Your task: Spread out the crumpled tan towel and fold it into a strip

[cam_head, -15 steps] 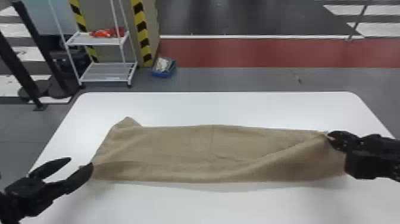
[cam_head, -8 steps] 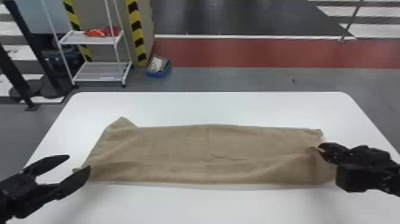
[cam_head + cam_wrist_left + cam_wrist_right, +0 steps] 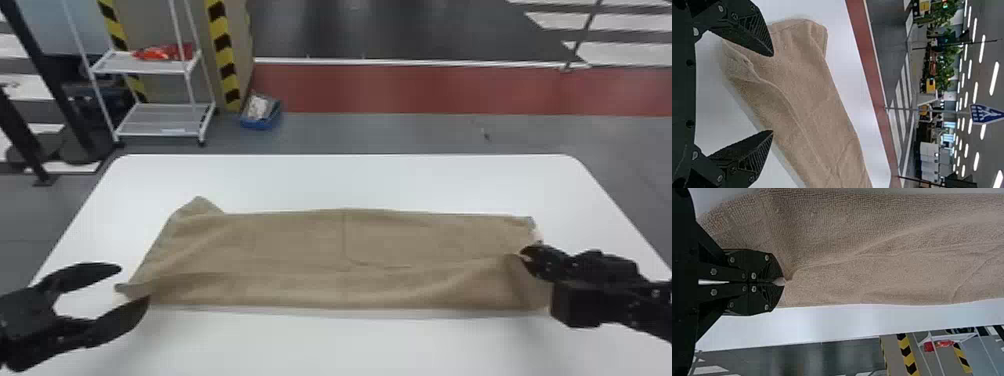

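Note:
The tan towel lies as a wide band across the table, its near edge folded over and a corner poking out at the back left. At its right end my right gripper is shut on a pinch of the cloth; in the right wrist view that gripper has its fingertips together on a small tuft of the towel. My left gripper stands open at the towel's left end. In the left wrist view the left gripper has its fingers wide apart, with the towel beyond them and not gripped.
The white table reaches past the towel on all sides. Behind it on the floor stand a white wire shelf with red items and a blue bin, both beyond the table's back edge.
My right gripper has moved a little left and nearer the robot, holding the towel, whose right end has drawn in and whose back right corner now shows. My left gripper has barely shifted.

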Motion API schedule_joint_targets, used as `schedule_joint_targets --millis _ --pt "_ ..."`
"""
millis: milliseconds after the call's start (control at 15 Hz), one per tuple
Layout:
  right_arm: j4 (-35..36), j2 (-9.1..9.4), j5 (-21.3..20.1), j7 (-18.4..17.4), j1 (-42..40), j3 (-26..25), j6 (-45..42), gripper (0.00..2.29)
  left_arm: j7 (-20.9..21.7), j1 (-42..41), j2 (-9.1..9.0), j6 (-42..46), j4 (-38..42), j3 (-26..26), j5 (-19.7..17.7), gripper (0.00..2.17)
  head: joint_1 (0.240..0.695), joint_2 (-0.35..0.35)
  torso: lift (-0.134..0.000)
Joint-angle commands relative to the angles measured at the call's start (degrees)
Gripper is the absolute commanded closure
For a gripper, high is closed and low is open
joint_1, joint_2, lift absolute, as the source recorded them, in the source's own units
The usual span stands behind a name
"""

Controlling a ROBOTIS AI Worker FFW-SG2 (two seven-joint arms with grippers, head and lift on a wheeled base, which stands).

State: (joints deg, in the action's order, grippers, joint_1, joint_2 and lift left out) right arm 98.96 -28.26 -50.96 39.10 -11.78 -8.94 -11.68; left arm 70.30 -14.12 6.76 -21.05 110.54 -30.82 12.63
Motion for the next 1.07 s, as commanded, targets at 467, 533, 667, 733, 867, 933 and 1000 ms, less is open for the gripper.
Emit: schedule_joint_targets --millis 467,533,667,733,867,933,1000 --pt "0.0 0.23 0.0 -0.1 -0.5 -0.7 0.0 1.77 -0.1 3.0 3.52 2.5 -6.3 1.1 4.9 0.7 0.695 0.0 -0.124" --pt "0.0 0.23 0.0 -0.1 -0.6 -0.7 0.0 1.77 -0.2 3.0 3.78 2.5 -6.7 1.0 4.9 0.7 0.695 0.006 -0.124" --pt "-0.1 0.23 0.0 -0.1 -0.6 -0.7 0.2 1.77 -0.2 3.0 3.96 2.6 -7.0 0.4 4.9 0.7 0.695 0.013 -0.124" --pt "-0.2 0.23 0.0 -0.1 -0.6 -0.7 0.0 1.77 -0.1 3.0 4.05 2.6 -7.1 0.3 4.9 0.7 0.695 0.016 -0.124" --pt "-0.1 0.31 0.0 -0.1 -0.5 -0.7 0.2 1.77 -0.1 3.0 4.05 2.8 -7.0 -0.1 4.9 0.7 0.695 0.023 -0.124" --pt "-0.2 0.4 0.0 -0.1 -0.6 -0.8 0.2 1.77 0.3 3.1 4.05 3.3 -7.0 -0.6 4.9 0.7 0.695 0.024 -0.124" --pt "-0.3 0.31 -0.1 -0.1 -0.6 -0.8 0.2 1.77 0.8 3.0 4.05 3.7 -6.9 -0.9 4.9 0.7 0.695 0.026 -0.124"
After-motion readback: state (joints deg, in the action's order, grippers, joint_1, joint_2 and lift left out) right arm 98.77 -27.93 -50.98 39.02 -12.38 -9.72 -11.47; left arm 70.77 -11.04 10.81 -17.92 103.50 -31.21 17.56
